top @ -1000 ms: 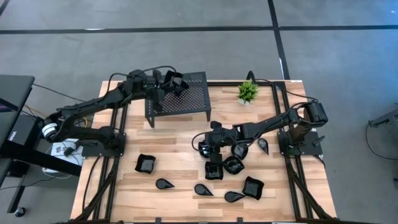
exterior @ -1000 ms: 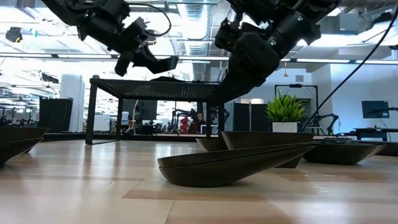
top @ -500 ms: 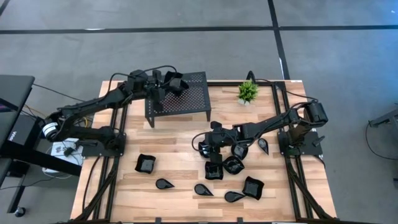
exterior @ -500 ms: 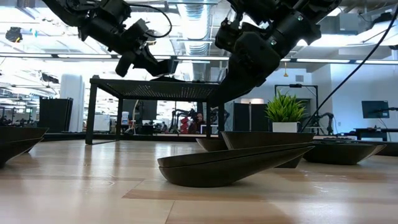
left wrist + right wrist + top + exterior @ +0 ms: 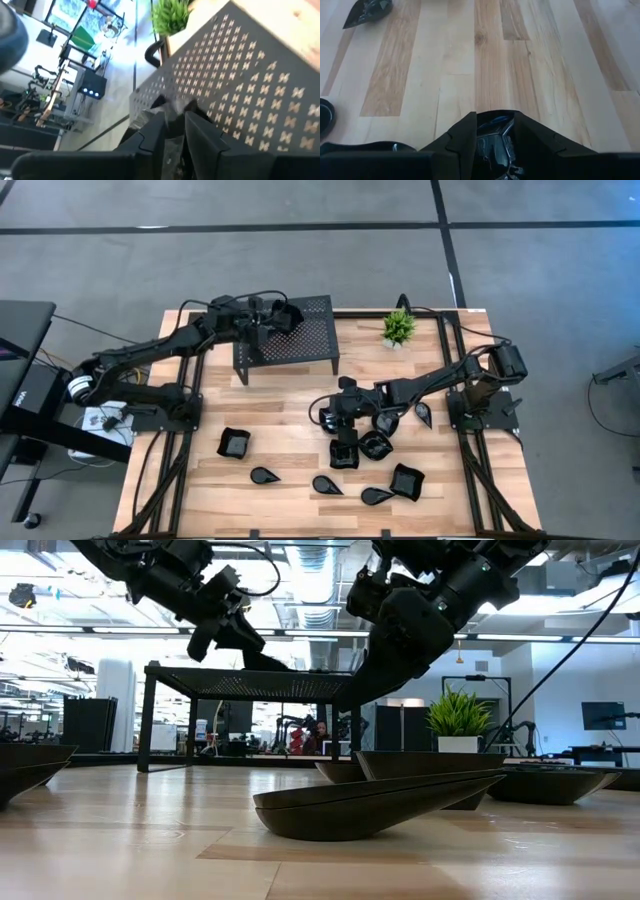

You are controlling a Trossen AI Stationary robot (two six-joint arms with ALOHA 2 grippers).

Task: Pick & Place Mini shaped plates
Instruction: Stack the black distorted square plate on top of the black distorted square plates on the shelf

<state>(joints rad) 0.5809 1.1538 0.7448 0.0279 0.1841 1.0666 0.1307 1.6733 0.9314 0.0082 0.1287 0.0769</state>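
Several glossy black mini shaped plates lie on the wooden table, among them a wavy square (image 5: 233, 443), a teardrop (image 5: 264, 475) and a cluster (image 5: 376, 445) at the middle right. My left gripper (image 5: 172, 122) hovers open over the black perforated stand (image 5: 300, 340) at the back left. One small plate (image 5: 175, 107) sits at its fingertips and slopes down onto the stand's top. My right gripper (image 5: 333, 418) is above the table's middle, part open and empty. My left gripper has its fingers on either side of the small plate's near edge (image 5: 172, 117), slanting down from the table's left. I cannot tell whether they touch it. My right gripper holds nothing between its two fingers, slanting down toward the table's left. In the low view its fingertips (image 5: 350, 695) hang well above the table.
A small green potted plant (image 5: 398, 328) stands at the back right. The stand (image 5: 250, 680) is a raised platform on thin legs. Bare wood lies in front of the stand and along the table's left part. Black frame rails (image 5: 470, 450) run along both table sides.
In the low view the plate that stuck out level from my left gripper above the stand has tipped down toward the stand's top. My right gripper has kept still, empty.
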